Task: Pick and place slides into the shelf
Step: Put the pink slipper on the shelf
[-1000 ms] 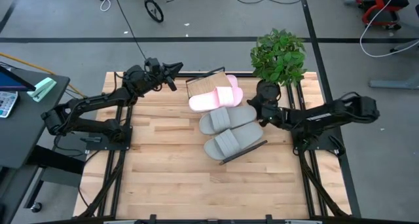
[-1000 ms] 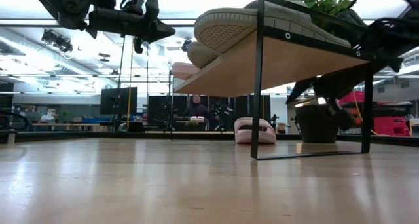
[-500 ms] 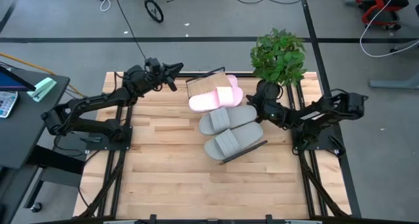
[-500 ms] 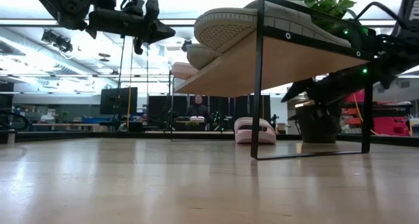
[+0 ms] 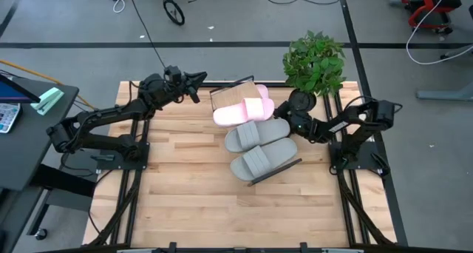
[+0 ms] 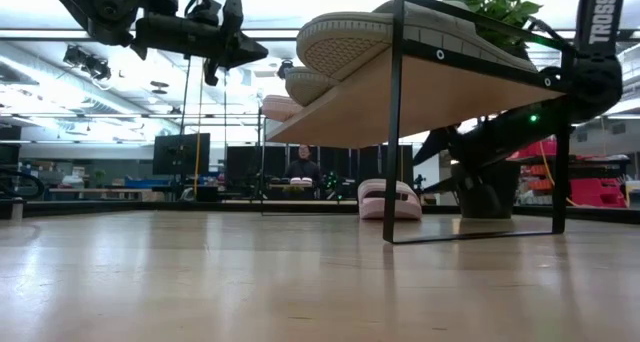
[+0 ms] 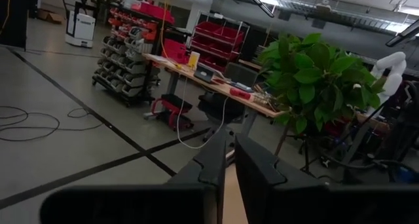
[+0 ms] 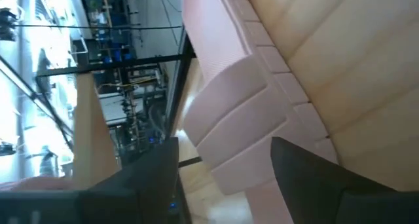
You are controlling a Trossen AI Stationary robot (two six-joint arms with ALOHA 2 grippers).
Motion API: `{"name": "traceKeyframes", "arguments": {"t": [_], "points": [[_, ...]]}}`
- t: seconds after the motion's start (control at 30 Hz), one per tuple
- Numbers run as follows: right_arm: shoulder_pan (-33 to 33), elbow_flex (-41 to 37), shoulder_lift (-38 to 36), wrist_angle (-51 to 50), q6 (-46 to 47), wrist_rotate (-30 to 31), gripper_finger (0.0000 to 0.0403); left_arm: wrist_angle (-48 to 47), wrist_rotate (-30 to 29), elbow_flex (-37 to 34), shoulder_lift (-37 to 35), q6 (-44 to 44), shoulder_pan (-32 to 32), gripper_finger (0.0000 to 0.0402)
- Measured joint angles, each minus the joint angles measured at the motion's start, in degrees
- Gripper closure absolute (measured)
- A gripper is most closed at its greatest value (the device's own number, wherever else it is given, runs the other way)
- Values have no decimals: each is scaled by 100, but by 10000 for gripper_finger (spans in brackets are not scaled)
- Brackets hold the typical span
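The shelf [image 5: 230, 95] stands raised on its black frame [image 6: 394, 122], with one pink slide [image 5: 238, 113] and two grey slides [image 5: 256, 134] [image 5: 259, 161] lying on the board. A second pink slide [image 6: 390, 198] lies sole-down on the table beside the shelf's far right end. My right gripper [image 5: 293, 120] is open, low beside the shelf. In the right wrist view this pink slide [image 8: 243, 109] lies just ahead between the spread fingers, apart from them. My left gripper [image 5: 195, 81] is shut and hangs in the air near the table's far edge, left of the shelf.
A potted plant [image 5: 315, 63] stands at the table's far right corner, close behind my right gripper; its pot [image 6: 485, 188] is right of the pink slide. Bare planks [image 5: 192, 194] fill the table's near half. A person [image 6: 300, 168] sits far off in the room.
My right arm has folded its elbow in toward the table, and its gripper has moved, below the level of the shelf board, toward the pink slide on the table. The slides and the shelf have stayed where they were.
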Motion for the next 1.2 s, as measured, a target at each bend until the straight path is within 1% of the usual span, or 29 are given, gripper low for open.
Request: {"name": "traceKeyframes", "arguments": {"t": [0.33,0.53,0.6,0.67,0.77,0.83,0.87,0.9,1.0,1.07,1.2], "points": [[-36,471,546,45,29,77,158,-181,10,0,0,-2,1,374],[-57,546,821,110,112,97,163,-410,127,0,0,-1,-2,367],[-57,548,861,104,72,113,180,-415,127,0,0,-1,-2,364],[-57,548,870,69,51,153,211,-415,127,0,0,0,-2,361],[-59,553,871,-34,51,229,282,-415,127,0,0,0,-2,362],[-59,561,853,-143,90,296,348,-415,127,0,0,0,-2,366],[-46,559,842,-201,134,377,374,-415,127,0,0,0,-2,369],[-3,559,829,-232,145,461,387,-415,128,0,0,0,-2,371],[77,559,686,-406,170,616,396,-418,127,0,0,3,-2,378],[210,553,495,-692,186,837,398,-445,127,0,0,7,0,381],[396,527,114,-1240,154,936,400,-472,127,0,0,9,2,383]]}}
